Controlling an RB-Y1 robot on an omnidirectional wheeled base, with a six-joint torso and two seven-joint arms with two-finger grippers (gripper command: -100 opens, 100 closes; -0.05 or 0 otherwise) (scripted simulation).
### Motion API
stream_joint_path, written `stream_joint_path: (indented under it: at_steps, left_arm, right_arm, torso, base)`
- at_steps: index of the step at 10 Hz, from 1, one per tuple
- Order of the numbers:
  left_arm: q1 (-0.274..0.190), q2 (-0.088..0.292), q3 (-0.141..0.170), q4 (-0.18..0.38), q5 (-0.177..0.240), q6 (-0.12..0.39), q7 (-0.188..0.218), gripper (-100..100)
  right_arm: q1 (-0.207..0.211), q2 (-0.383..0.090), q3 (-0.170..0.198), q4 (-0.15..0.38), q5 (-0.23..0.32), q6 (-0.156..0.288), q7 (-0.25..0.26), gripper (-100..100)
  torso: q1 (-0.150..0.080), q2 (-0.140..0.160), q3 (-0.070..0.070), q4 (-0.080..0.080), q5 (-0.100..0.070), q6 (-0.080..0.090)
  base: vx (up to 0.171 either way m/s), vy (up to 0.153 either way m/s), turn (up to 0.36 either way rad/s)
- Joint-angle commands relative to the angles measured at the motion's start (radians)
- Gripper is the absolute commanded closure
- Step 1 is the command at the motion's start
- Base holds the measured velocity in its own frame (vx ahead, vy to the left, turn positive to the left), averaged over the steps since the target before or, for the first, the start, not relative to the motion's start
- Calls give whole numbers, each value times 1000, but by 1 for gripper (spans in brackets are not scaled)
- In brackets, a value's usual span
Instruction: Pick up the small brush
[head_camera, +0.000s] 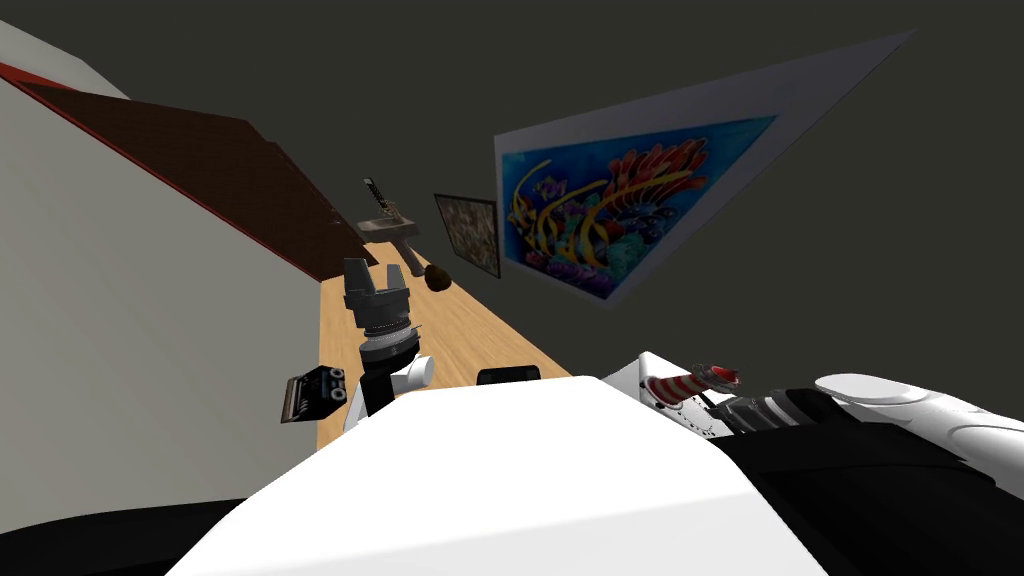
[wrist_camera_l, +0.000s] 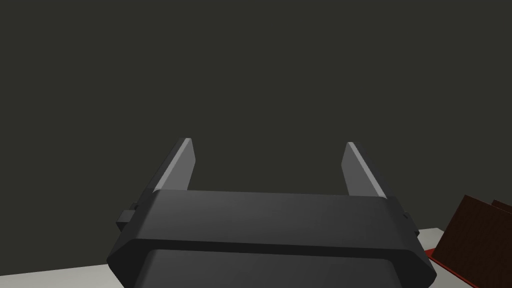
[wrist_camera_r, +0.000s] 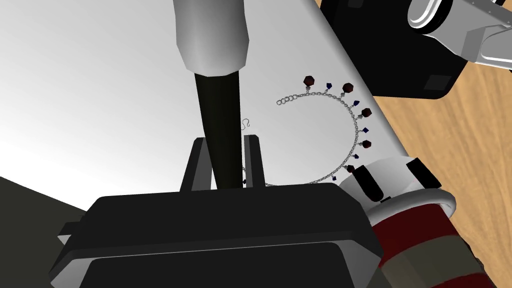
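Between the two fingers of the right gripper (wrist_camera_r: 226, 139), which pinch it from either side, runs the black stem of the small brush (wrist_camera_r: 217, 100). Taking the fingers as pointing to twelve o'clock, the stem widens into a grey collar toward twelve. Holding the stem lengthwise, in line with the fingers, probably keeps the brush from swinging during the lift. Whether it clears the white surface (wrist_camera_r: 100, 90) beneath cannot be told. On that surface, at about two o'clock of the gripper, lies one necklace (wrist_camera_r: 356, 135), a thin chain in an open curve. Five dark red beads can be counted on it, with smaller blue ones between them. At four o'clock, just beside the gripper's body, shows one red-and-pale striped object (wrist_camera_r: 425, 245) with a white end; the grip appears chosen to miss both neighbours. The left gripper (wrist_camera_l: 267, 144) has its two fingers spread with nothing between them. The head view places it raised at nine o'clock from centre, seemingly parked clear of the working arm. Two framed pictures hang on the wall, one large (head_camera: 620, 210) at two o'clock and one small (head_camera: 470, 235) at eleven o'clock.
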Motion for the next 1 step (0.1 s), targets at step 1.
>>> stream_joint_path:
  at_steps: [1]
  left_arm:
    - [0,0,0,0,0,0,0,0]
  right_arm:
    - [0,0,0,0,0,0,0,0]
  torso:
    - [0,0,0,0,0,0]
  base:
    - [0,0,0]
